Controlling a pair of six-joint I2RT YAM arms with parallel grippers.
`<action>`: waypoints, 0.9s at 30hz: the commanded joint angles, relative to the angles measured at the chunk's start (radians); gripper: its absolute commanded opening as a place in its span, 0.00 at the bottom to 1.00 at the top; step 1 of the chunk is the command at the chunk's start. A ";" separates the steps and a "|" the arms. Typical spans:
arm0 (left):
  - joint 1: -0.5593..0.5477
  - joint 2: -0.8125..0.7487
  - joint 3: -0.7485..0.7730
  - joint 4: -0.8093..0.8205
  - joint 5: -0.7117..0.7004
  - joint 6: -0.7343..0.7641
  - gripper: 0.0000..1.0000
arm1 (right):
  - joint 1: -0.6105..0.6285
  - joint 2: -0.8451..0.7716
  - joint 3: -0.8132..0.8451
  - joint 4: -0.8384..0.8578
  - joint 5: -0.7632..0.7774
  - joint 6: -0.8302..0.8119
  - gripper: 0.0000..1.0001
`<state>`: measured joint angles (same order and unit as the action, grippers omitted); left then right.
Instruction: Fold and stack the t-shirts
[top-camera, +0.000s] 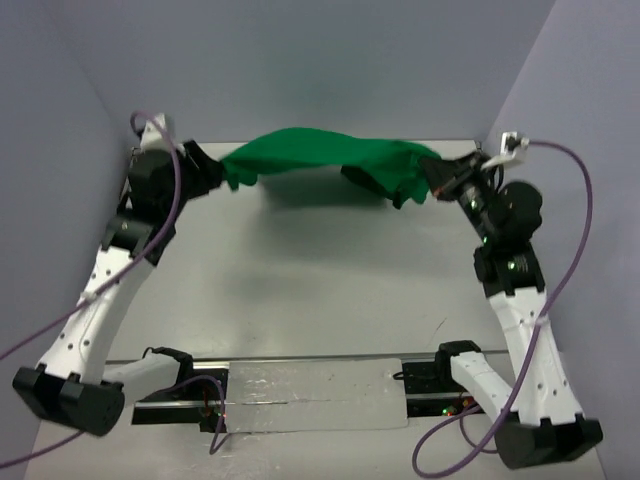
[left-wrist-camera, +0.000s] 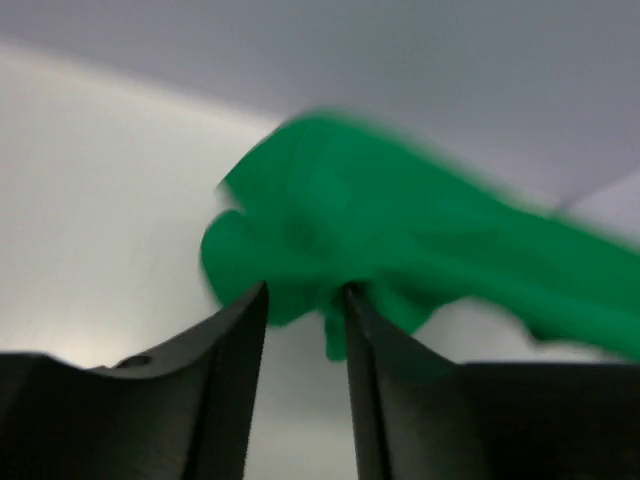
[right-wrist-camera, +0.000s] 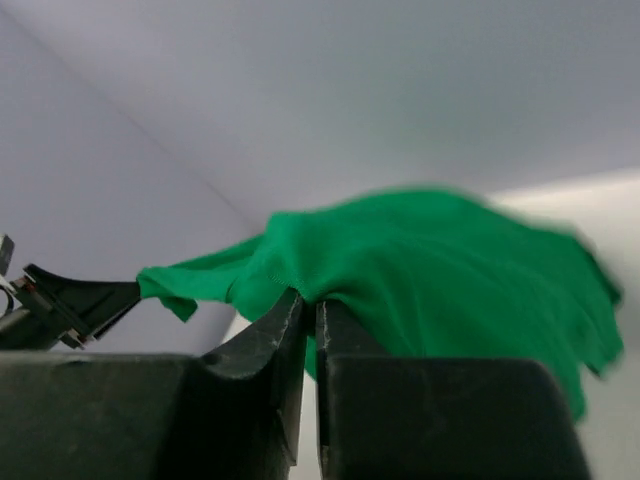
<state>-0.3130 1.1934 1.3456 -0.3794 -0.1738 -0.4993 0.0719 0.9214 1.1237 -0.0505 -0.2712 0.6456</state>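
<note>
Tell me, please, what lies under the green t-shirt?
Only bare table and the shirt's shadow show beneath the t-shirt, held aloft by the right end effector. The table strip behind the drooping cloth is hidden.

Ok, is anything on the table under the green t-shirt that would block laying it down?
Nothing visible. The t-shirt hangs in the air between the left pincer and the right pincer, only the right one clamped on an end, and the table beneath it shows only the shirt's shadow.
</note>
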 joint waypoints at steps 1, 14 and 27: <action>0.002 -0.180 -0.434 -0.054 0.091 -0.142 0.85 | -0.003 -0.198 -0.375 -0.144 0.019 -0.050 0.49; -0.017 -0.159 -0.496 -0.299 -0.086 -0.507 0.85 | -0.009 -0.267 -0.463 -0.554 0.410 0.092 0.94; -0.018 0.185 -0.513 -0.046 0.061 -0.811 0.94 | -0.008 -0.389 -0.645 -0.537 0.139 0.267 0.95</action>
<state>-0.3302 1.3414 0.8196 -0.5428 -0.1309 -1.1934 0.0673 0.5721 0.5438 -0.5920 -0.0470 0.8347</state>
